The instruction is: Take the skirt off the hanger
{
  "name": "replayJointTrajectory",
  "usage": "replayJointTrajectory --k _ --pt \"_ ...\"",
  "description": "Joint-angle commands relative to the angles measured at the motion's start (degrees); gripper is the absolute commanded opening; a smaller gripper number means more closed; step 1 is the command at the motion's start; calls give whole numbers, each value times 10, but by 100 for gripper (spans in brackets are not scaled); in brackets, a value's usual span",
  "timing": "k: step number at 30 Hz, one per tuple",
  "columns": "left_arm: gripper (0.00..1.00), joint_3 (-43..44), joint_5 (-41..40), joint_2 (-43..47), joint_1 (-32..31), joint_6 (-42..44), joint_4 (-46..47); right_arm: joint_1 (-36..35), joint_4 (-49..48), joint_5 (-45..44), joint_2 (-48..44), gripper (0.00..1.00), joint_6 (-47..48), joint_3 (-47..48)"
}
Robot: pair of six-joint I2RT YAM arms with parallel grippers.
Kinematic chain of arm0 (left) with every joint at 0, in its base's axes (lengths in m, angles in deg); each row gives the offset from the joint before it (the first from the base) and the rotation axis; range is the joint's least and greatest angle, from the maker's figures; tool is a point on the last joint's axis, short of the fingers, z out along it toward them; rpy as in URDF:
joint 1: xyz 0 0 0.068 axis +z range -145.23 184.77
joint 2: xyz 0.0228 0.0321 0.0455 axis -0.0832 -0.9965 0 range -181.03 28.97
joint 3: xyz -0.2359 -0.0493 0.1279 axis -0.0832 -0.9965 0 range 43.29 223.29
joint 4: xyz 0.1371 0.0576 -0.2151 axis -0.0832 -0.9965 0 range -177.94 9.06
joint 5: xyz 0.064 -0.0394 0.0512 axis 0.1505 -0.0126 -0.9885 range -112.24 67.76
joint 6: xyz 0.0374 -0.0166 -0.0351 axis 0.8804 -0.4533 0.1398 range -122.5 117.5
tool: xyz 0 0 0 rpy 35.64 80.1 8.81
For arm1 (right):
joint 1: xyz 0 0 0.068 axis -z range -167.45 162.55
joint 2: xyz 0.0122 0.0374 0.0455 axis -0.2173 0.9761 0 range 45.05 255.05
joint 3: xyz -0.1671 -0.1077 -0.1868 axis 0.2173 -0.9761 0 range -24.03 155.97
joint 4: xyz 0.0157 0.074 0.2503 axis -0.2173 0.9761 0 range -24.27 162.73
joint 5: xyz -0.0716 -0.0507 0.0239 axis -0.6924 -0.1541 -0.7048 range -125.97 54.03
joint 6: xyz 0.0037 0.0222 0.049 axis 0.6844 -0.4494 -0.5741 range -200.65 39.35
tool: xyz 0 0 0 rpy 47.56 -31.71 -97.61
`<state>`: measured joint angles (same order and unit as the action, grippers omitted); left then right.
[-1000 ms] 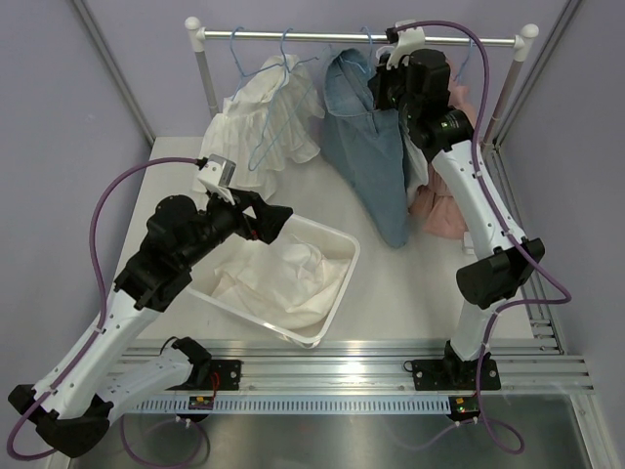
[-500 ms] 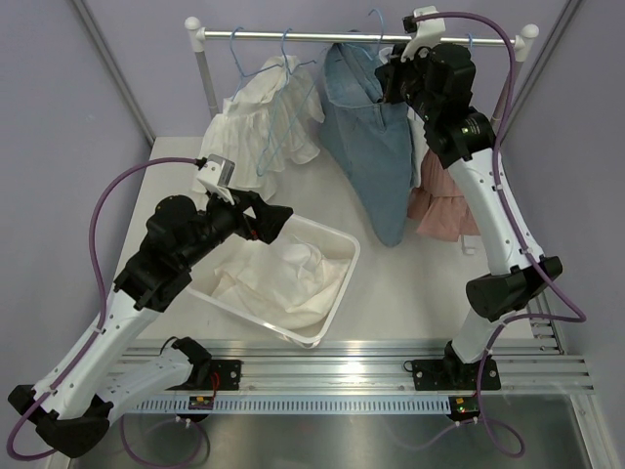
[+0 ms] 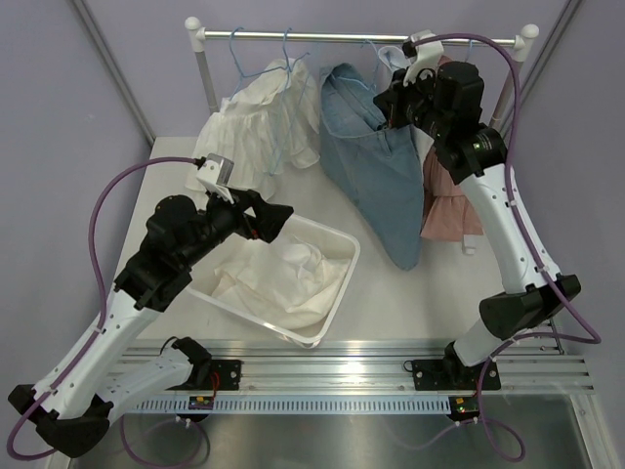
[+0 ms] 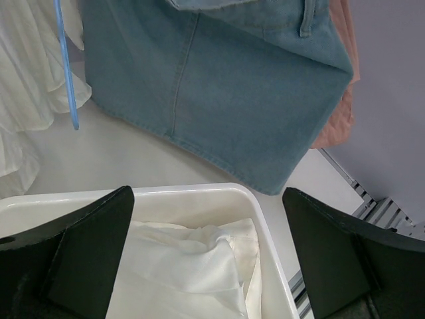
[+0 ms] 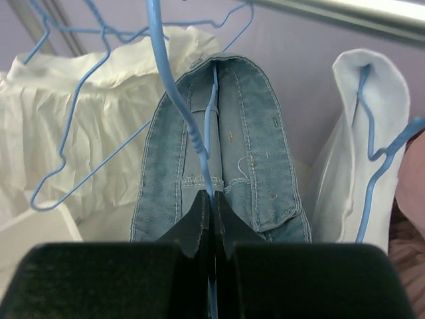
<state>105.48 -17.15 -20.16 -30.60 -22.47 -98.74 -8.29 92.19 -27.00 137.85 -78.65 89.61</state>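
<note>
The blue denim skirt [image 3: 376, 171] hangs on a thin blue hanger [image 5: 196, 143] just below the rail. My right gripper [image 3: 395, 107] is shut on that hanger's neck, right above the skirt's waistband [image 5: 252, 146]; in the right wrist view the wire is pinched between the fingertips of the right gripper [image 5: 212, 196]. My left gripper [image 3: 278, 217] stands open over the white bin [image 3: 347, 269], with nothing between its fingers. In the left wrist view, beyond the left gripper [image 4: 207, 194], the skirt's hem [image 4: 219, 86] hangs above the table behind the bin.
The metal rail [image 3: 322, 37] crosses the back between two posts. White garments [image 3: 264, 122] on blue hangers hang left of the skirt, a pink one [image 3: 449, 200] to the right. Another white garment [image 5: 362, 153] hangs beside the skirt. White cloth [image 4: 186, 259] lies in the bin.
My right arm rose, then swung right and down, carrying the hanger and denim skirt; the hem now hangs lower and further right. The left arm has not moved.
</note>
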Motion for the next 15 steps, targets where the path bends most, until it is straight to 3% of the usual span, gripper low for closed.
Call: replayJointTrajectory --k 1,8,15 --pt "99 -4 -2 -1 1 -12 45 20 -18 79 -66 0 21 -24" --pt "99 38 11 -54 0 -68 63 105 37 253 -164 0 72 -128" --pt "99 143 26 -163 -25 -118 46 137 73 310 -305 0 162 -285"
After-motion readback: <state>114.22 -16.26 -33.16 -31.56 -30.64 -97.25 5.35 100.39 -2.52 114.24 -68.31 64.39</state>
